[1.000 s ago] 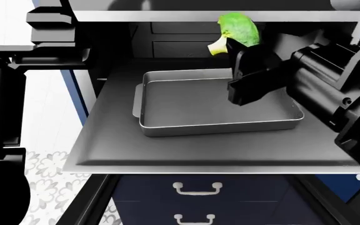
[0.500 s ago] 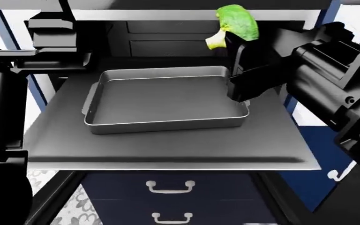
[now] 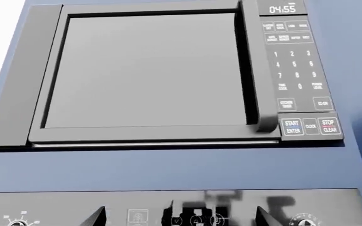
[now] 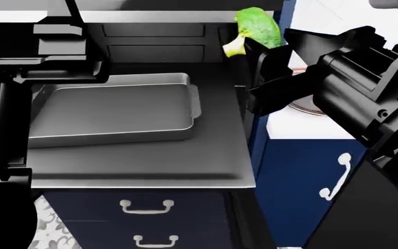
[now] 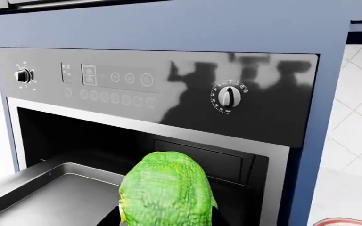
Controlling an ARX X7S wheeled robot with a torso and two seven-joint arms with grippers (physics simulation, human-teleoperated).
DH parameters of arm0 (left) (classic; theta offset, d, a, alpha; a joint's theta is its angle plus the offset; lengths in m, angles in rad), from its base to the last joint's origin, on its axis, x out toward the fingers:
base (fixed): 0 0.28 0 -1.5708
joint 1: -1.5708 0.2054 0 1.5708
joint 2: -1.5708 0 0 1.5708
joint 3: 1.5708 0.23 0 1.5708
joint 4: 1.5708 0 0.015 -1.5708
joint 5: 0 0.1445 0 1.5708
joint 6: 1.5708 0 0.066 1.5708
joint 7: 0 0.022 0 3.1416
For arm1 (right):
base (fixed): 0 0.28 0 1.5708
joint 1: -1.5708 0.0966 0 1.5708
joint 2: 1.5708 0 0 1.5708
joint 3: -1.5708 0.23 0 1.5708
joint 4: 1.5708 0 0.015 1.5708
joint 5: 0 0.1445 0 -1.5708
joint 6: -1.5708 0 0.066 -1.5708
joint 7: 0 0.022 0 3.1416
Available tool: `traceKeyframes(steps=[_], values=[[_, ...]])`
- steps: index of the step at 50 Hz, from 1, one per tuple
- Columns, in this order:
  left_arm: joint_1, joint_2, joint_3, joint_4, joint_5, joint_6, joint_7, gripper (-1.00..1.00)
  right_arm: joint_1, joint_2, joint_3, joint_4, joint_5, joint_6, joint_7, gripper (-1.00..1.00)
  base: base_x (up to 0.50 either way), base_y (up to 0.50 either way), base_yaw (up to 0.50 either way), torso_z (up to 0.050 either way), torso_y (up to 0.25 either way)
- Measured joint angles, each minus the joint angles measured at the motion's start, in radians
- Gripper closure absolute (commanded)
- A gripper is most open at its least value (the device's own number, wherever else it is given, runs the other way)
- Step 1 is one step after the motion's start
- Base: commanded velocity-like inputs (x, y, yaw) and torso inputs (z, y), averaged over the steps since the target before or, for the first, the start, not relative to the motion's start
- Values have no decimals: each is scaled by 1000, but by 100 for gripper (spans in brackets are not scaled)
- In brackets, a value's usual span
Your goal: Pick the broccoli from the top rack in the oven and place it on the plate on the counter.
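The broccoli (image 4: pixel 256 27) is pinched in my right gripper (image 4: pixel 253 45), which is shut on it and holds it in the air beyond the right edge of the top rack (image 4: pixel 185 166). The right wrist view has the broccoli (image 5: pixel 165 190) filling the space between the jaws, in front of the oven (image 5: pixel 168 89) and its open cavity. A sliver of the plate (image 4: pixel 300 107) peeks out behind the gripper on the white counter (image 4: pixel 302 128); its red rim (image 5: pixel 348 221) also shows. My left gripper (image 3: pixel 181 221) stands open and holds nothing; its fingertips (image 3: pixel 97 218) point at a wall microwave.
A silver baking tray (image 4: pixel 116 111) lies on the pulled-out rack. Navy drawers with handles (image 4: pixel 143 207) sit below it, and a cabinet door handle (image 4: pixel 337 176) is under the counter. My left arm (image 4: pixel 40 57) fills the left side. The microwave (image 3: pixel 149 75) hangs above the oven panel.
The head view has swung to the right: rack and tray slid left in the picture, and the counter with the plate came into sight. The broccoli stays in the right gripper.
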Motion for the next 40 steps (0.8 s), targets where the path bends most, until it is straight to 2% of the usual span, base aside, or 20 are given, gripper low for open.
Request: traceKeyframes(steps=[40], values=[[-9,-15,23,-2,-8,17,-21,-100,-7,13,-8,-12,-15,-10,-22,100,0,-500,0,0,0]])
